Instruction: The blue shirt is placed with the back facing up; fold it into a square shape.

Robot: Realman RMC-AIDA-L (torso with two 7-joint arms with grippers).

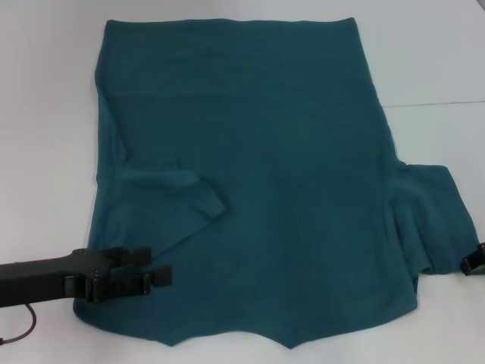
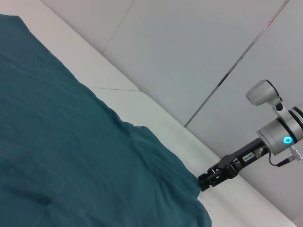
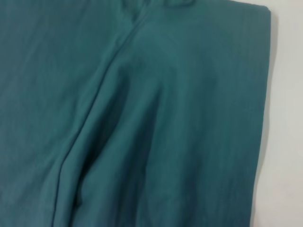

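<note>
Nearest the head camera, the left gripper (image 1: 144, 279) reaches in from the robot's left, low over the near left corner of the blue shirt (image 1: 258, 174); its two black fingers are apart and no fabric is pinched, but whether they touch the cloth or are above it cannot be told. Blue shirt: spread flat on the white table (image 1: 45, 114), hem far, neckline near, left sleeve (image 1: 178, 189) already turned inward onto the body, right sleeve (image 1: 436, 216) lying outward. The cloth appears light, soft and limp, with shallow wrinkles; it will likely drape and drag rather than hold shape, so hold is best taken at seamed edges — sleeve hem, shoulder or side seam — and lifted low and evenly. Right gripper (image 1: 474, 263): at the outer edge of the right sleeve, at table height, as the left wrist view (image 2: 214, 178) confirms; its fingers meet the sleeve edge, but their state cannot be told.
</note>
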